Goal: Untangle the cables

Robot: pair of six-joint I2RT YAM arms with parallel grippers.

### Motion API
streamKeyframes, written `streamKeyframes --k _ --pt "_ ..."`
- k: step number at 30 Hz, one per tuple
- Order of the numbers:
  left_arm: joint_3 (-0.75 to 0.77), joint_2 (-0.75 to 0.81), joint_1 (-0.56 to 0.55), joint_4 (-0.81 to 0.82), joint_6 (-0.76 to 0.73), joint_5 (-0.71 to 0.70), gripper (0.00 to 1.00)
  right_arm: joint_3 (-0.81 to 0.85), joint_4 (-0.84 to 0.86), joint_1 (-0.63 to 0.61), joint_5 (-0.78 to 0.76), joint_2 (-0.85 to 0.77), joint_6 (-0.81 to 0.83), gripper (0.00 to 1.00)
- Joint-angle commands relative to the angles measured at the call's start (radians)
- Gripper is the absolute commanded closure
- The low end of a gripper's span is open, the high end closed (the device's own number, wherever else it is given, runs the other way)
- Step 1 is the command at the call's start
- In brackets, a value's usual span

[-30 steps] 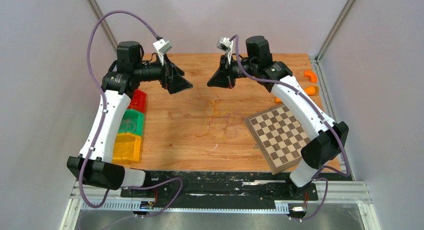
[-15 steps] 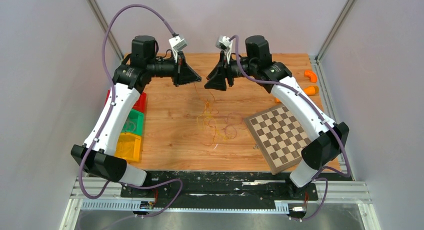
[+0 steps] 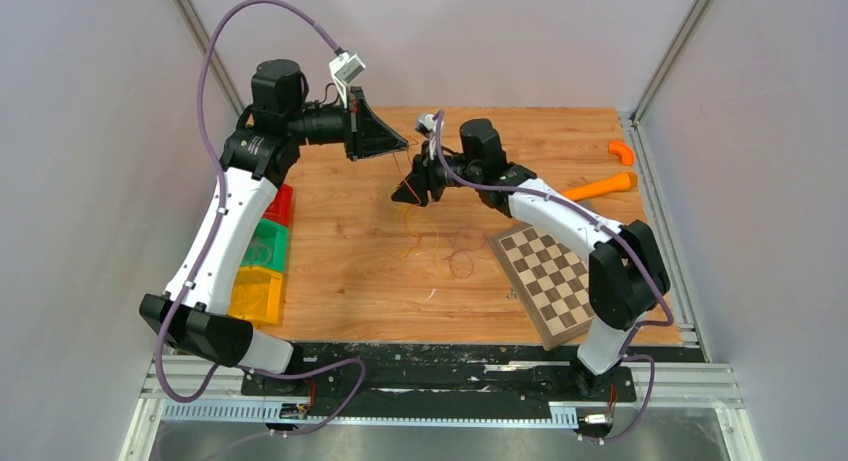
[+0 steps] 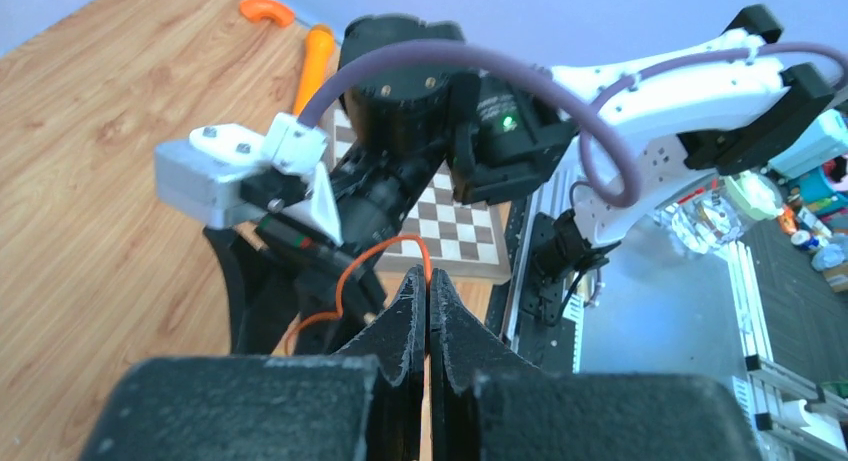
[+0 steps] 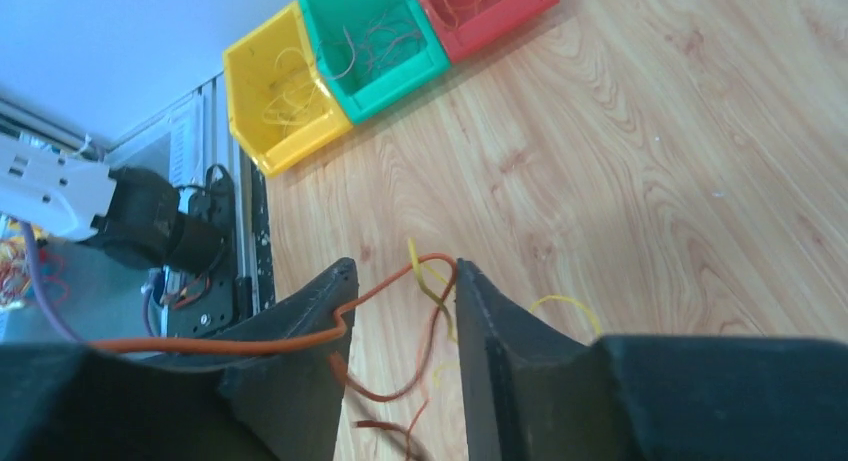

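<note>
My left gripper (image 3: 402,141) hangs above the back middle of the table, shut on a thin orange cable (image 4: 372,257) pinched at its fingertips (image 4: 428,277). That cable arcs down to my right gripper (image 3: 402,192), just below and in front. The right gripper (image 5: 398,273) is open; the orange cable (image 5: 385,284) drapes over its left finger and crosses the gap beside a yellow strand (image 5: 428,281). The remaining cables (image 3: 436,237), orange, yellow and red loops, lie tangled on the wood under both grippers.
A chessboard (image 3: 556,273) lies at the right front. Two orange pieces (image 3: 600,187) (image 3: 622,151) lie at the back right. Red (image 3: 279,203), green (image 3: 263,247) and yellow (image 3: 255,294) bins holding wire strands line the left edge.
My left gripper shut on the orange cable and rose toward the back middle. My right gripper opened and swung down and left, under the left one.
</note>
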State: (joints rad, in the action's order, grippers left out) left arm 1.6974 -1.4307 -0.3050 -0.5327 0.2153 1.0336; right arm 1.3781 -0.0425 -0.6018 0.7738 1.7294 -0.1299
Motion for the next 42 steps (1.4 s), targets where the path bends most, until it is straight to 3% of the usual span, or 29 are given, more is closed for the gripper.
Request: streamKeyframes --k 1,4,8,16,21,28,35,42 --pt "0.054 0.023 0.03 0.165 0.131 0.049 1.0 -0.02 0.187 -0.008 -0.088 0.054 -0.068 0.63" --pt "0.083 0.018 0.086 0.298 0.289 0.069 1.0 -0.075 0.198 -0.007 -0.094 0.09 -0.058 0.65" --pt "0.208 -0.013 0.155 0.331 0.324 0.058 1.0 -0.146 0.198 -0.006 -0.087 0.159 -0.039 0.67" --pt "0.395 -0.037 0.297 0.244 0.259 -0.064 1.0 -0.232 0.119 0.004 -0.08 0.216 0.041 0.71" --pt "0.426 -0.009 0.397 0.088 0.075 -0.22 1.0 -0.24 0.052 0.035 -0.068 0.198 0.074 0.69" --pt "0.265 0.052 0.597 -0.027 -0.166 -0.317 1.0 -0.231 -0.058 0.059 -0.025 0.131 0.12 0.59" --pt "0.116 0.083 0.801 0.003 -0.226 -0.258 1.0 -0.213 -0.153 0.058 -0.011 0.089 0.186 0.42" --pt "0.046 0.036 0.92 0.018 -0.307 -0.227 1.0 -0.214 -0.196 0.06 -0.018 0.067 0.223 0.37"
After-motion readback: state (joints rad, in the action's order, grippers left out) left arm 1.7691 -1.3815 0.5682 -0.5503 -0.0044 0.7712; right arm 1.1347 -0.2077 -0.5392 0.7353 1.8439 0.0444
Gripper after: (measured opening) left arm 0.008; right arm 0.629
